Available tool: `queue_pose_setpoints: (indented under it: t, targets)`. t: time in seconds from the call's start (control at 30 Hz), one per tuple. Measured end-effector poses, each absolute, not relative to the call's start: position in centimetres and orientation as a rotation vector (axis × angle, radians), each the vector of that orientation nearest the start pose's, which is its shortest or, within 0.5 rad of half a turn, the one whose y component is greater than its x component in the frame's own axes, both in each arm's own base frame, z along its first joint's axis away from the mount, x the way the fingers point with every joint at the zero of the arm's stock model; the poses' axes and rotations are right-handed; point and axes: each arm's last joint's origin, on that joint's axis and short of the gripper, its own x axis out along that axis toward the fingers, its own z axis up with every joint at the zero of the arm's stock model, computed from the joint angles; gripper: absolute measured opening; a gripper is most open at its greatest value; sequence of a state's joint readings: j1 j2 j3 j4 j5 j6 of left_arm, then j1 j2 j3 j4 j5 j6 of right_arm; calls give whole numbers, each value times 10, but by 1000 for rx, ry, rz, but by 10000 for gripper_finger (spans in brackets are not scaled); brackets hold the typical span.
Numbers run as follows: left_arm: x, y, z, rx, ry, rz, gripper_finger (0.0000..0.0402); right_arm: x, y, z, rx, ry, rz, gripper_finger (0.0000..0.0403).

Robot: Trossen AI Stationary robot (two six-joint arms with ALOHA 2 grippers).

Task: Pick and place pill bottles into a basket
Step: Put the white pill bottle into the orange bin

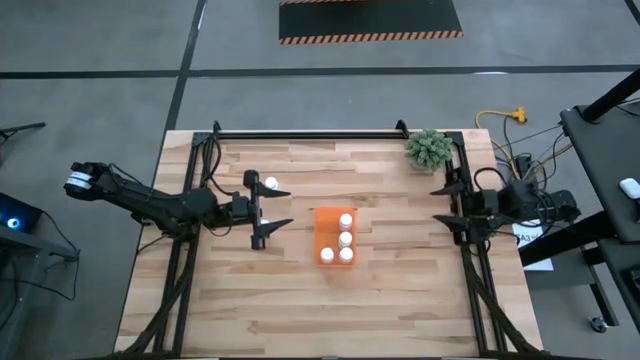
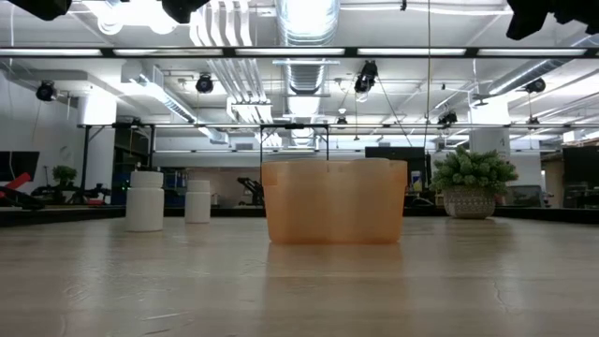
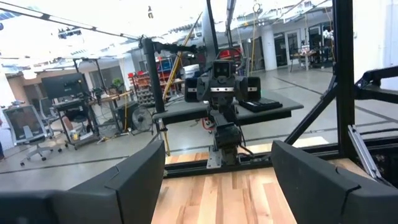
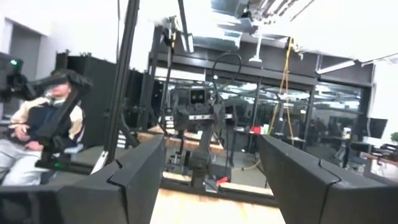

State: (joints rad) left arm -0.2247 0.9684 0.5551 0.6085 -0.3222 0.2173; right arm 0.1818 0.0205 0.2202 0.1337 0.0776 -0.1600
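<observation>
The orange basket (image 1: 325, 232) (image 2: 334, 201) sits mid-table with several white pill bottles (image 1: 346, 238) standing in it. Two more pill bottles (image 2: 145, 200) (image 2: 197, 200) stand upright on the wood to its left. The high view shows one of them (image 1: 270, 183) just beyond my left gripper's far finger, and the other partly hidden between the fingers. My left gripper (image 1: 288, 208) (image 3: 217, 186) hovers left of the basket, open and empty, pointing toward the table's right. My right gripper (image 1: 434, 205) (image 4: 211, 186) is drawn back at the table's right edge, open and empty.
A small green plant (image 1: 429, 148) (image 2: 471, 183) in a pot stands at the far right corner. A black frame rail (image 1: 310, 133) runs along the far edge. A person (image 4: 31, 134) sits beyond the table's left side. Bare wood lies in front of the basket.
</observation>
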Motion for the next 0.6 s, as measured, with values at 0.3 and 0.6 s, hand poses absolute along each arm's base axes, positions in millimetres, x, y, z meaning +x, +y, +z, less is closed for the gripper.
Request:
queue_pose_setpoints:
  t: [0.3, 0.6]
  targets:
    - [209, -38, 294, 168, -160, 115, 275, 83, 13, 222, -116, -366, 72, 252]
    - [209, -38, 294, 169, -155, 115, 275, 90, 14, 201, -110, -381, 69, 253]
